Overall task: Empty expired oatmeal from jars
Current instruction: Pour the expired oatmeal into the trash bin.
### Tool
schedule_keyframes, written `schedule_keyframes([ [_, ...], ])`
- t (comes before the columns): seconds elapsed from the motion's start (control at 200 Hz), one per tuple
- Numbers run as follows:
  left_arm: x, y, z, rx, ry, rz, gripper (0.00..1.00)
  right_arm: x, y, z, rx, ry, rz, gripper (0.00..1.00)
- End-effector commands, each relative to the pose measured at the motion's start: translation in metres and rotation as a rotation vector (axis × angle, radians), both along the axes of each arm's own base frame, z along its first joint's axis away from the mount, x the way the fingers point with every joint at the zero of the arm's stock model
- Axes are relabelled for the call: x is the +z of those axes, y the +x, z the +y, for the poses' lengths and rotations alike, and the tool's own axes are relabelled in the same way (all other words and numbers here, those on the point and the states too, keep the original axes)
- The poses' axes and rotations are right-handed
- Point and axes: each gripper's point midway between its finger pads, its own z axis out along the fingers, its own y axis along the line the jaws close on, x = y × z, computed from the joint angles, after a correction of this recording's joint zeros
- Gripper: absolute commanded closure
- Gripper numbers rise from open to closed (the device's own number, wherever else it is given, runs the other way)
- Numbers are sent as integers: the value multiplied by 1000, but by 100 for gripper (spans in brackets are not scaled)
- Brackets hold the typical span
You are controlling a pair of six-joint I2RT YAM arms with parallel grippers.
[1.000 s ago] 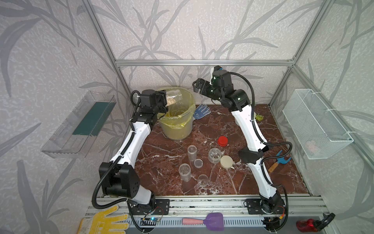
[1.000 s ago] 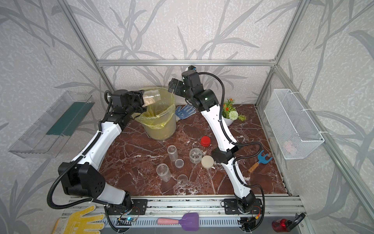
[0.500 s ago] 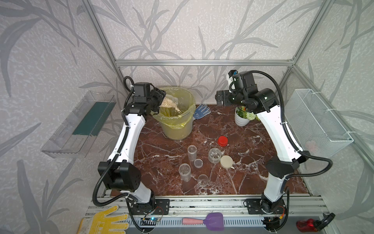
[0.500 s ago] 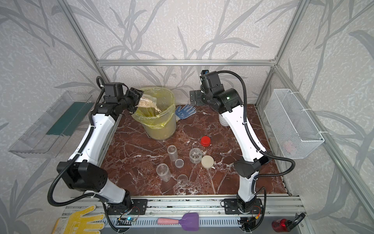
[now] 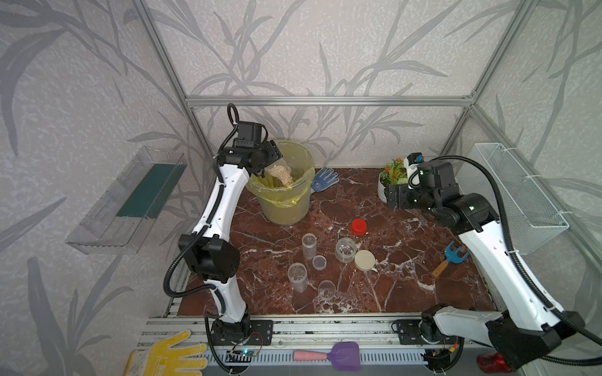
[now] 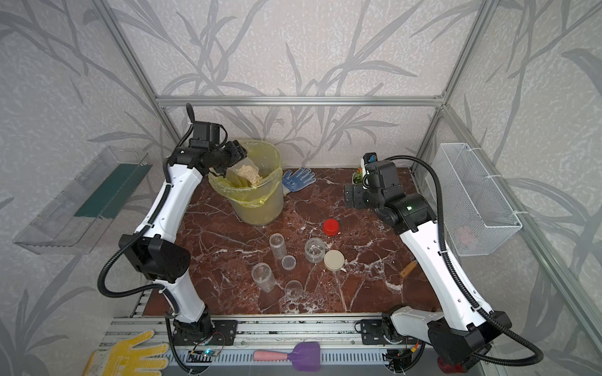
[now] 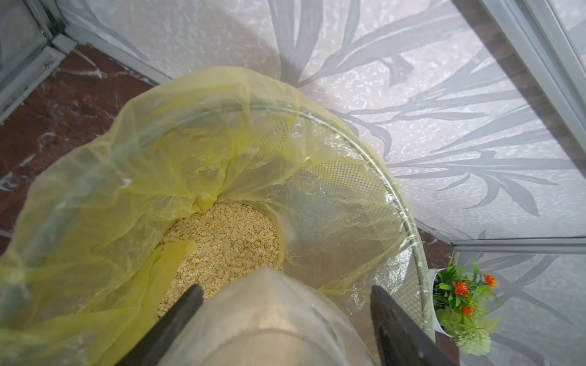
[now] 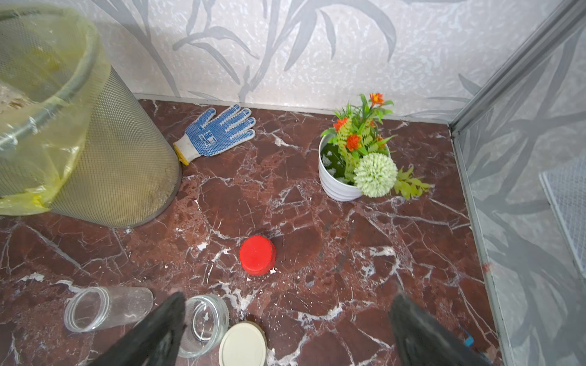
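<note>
Since the earlier frames the right arm has swung away from the bin (image 5: pixel 286 211) to the right side of the desk (image 5: pixel 391 276). The left arm has straightened and tipped its jar (image 5: pixel 279 174) further into the bin mouth.

**Status**
- Left pincer (image 7: pixel 285 320): clamped on the jar, one jaw on each side of the body, mouth pointing down into the bin.
- Right pincer (image 8: pixel 287 304): jaws wide with nothing between them, hanging near the pot (image 8: pixel 336 183) at far right.
- Oatmeal (image 7: pixel 228 240): a bed lies at the bottom of the liner (image 7: pixel 95 206), and more sits bunched near the mouth of the tilted jar.
- Three more jars (image 5: pixel 308 245) stand open and apparently empty at desk centre.

**Hazards**
1. Spill. The jar enters over the left rim, where the liner is slack and folded. Flakes could lodge on a fold or slide outside.
2. Slip. The smooth clear wall is held at a steep tilt. A shake could send the jar into the bin.
3. Bin shift. Whether the jar touches the rim or liner cannot be told. Contact could drag the liner or tip the bin.
4. Residue. Bunched flakes may bridge at the mouth, leaving the jar part full.
5. Collision. A careless sweep of the right arm could strike the pot.
</note>
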Motion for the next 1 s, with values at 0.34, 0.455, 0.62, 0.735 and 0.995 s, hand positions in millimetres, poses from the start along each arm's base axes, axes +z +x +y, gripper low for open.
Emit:
schedule_keyframes([
  [0.34, 16, -2, -3, -53, 715, -3, 100, -45, -22, 1, 79, 89, 2, 1],
  [0.455, 25, -7, 5, 10, 841, 5, 100, -49, -20, 7, 90, 113, 16, 1],
  [0.62, 18, -14, -14, -99, 736, 29, 100, -40, -19, 10, 105, 133, -16, 1],
  [0.735, 15, -17, -21, -129, 725, 44, 100, -43, -20, 10, 114, 124, -18, 1],
  [0.995, 45, -21, -3, 17, 700, -78, 100, -50, -24, 9, 109, 129, -12, 1],
])
